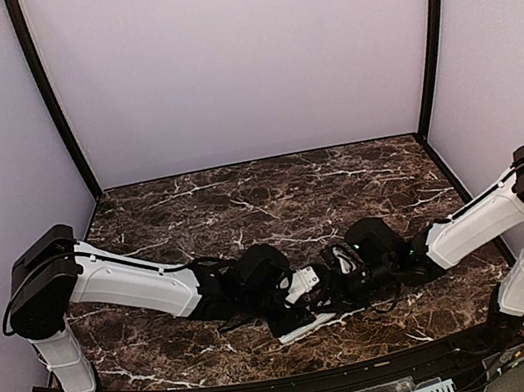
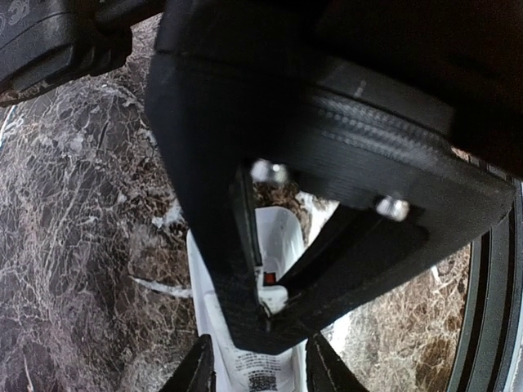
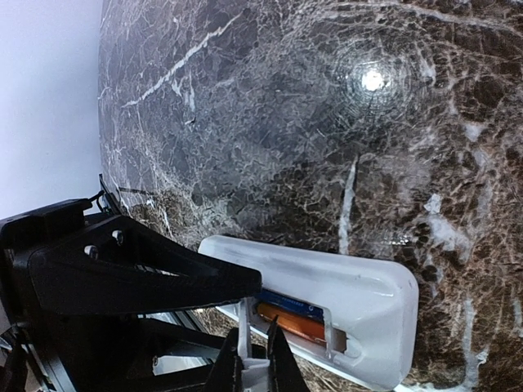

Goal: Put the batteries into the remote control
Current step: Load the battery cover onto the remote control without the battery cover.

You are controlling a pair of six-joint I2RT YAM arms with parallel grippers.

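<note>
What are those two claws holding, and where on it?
The right gripper is nearly closed at the open battery compartment of the slim white plastic remote control. The left gripper flanks one end of it; whether it grips is unclear.

My dark brown, white-veined marble tabletop (image 1: 242, 199) carries a flat white plastic piece (image 1: 305, 326) near its front edge. Whether my slim white plastic remote control (image 3: 343, 286) rests on it, I cannot tell.
</note>
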